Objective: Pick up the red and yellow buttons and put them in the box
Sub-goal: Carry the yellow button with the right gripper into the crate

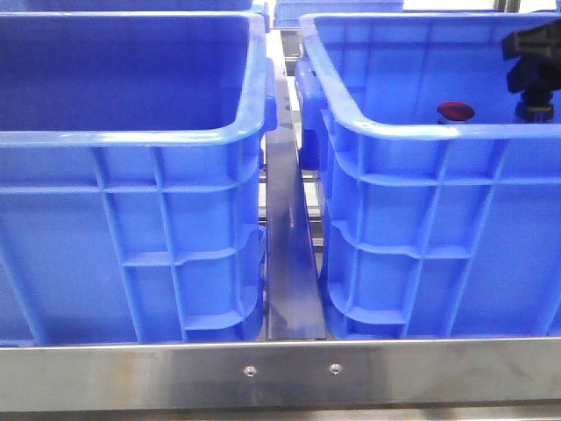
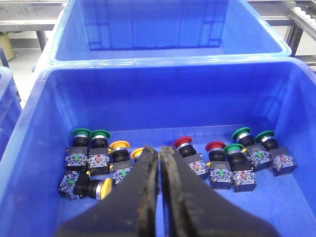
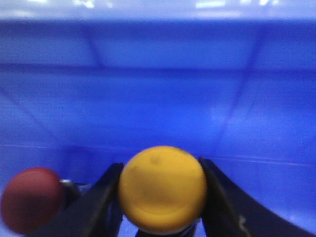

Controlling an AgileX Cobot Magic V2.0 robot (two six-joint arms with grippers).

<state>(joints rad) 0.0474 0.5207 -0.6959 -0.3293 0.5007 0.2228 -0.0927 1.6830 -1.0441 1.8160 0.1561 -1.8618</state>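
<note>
My right gripper is shut on a yellow button, its fingers pressed against both sides of the cap. It is down inside the blue crate on the right. A dark red button stands just beside it and also shows over that crate's rim in the front view. The right arm's black body hangs above that crate. My left gripper is shut and empty, above a crate that holds several red, yellow and green buttons, such as a red one and a yellow one.
The left crate stands beside the right one, with a metal strip between them and a metal rail in front. In the left wrist view another blue crate stands behind the one with the buttons.
</note>
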